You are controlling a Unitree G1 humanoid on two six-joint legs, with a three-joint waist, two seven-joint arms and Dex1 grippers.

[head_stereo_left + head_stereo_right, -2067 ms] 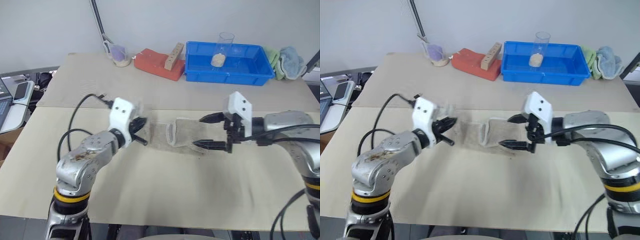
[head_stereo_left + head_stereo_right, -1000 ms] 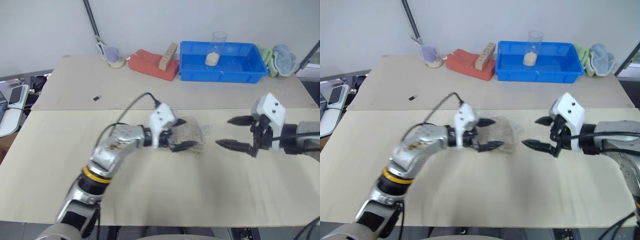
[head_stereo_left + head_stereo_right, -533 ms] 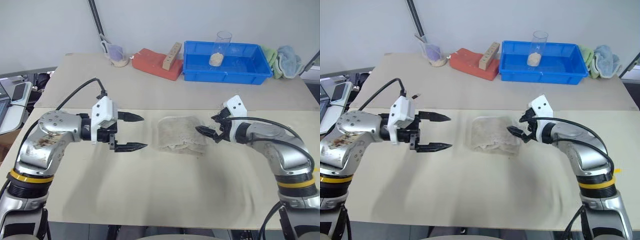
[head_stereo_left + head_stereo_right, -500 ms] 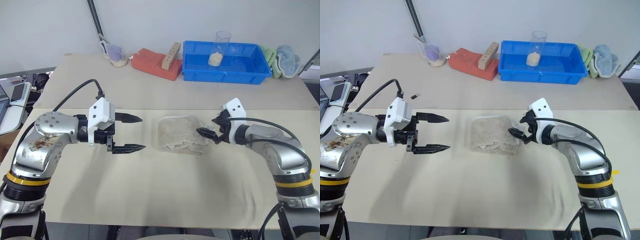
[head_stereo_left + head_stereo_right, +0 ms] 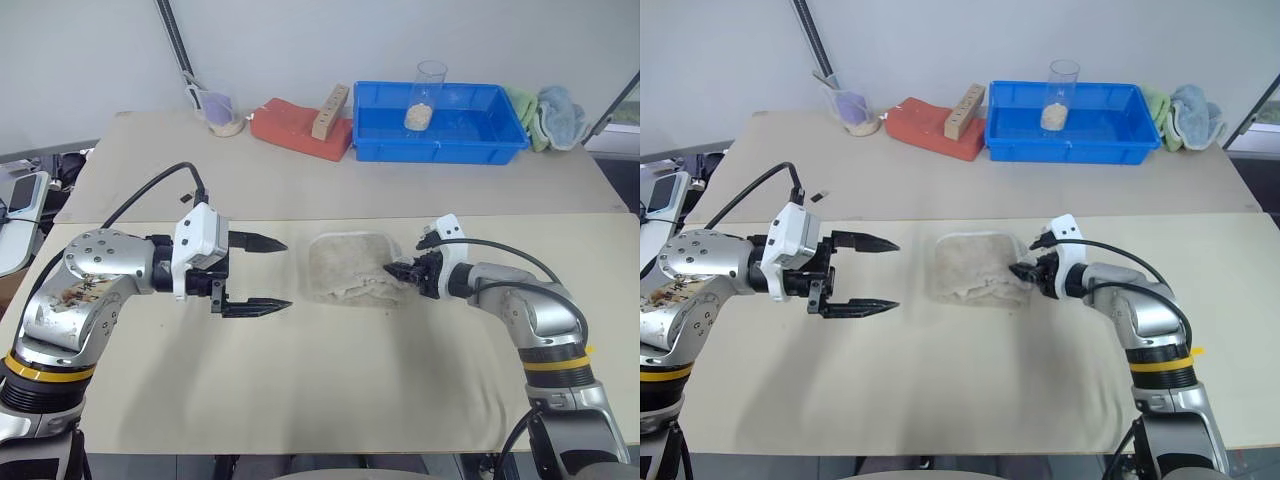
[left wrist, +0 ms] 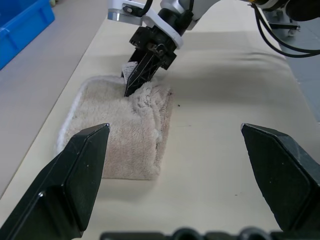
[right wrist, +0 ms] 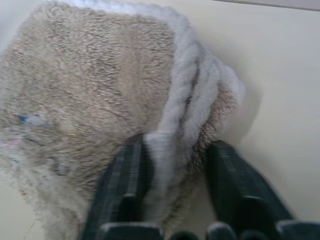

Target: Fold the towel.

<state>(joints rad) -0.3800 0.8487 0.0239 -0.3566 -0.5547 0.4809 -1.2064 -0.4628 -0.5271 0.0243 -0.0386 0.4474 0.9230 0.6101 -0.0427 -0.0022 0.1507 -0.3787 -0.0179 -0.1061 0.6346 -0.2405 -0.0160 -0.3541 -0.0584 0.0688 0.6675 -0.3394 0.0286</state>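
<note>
Right gripper point(image 5: 1025, 271) pinching towel point(image 5: 348, 266) edge; towel lies folded mid-table point(image 5: 330, 390).
Fingers nearly closed around the stitched hem. Left gripper point(image 5: 262, 273) wide open, empty, beside. Next, likely: carry that edge across, squarely.

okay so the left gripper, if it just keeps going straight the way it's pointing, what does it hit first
Most likely the towel. The left gripper is open and points across the table at the towel's near edge, with bare table between. The right gripper, pinching the towel's far edge, lies beyond. Height is hard to judge; it might pass just above.
</note>
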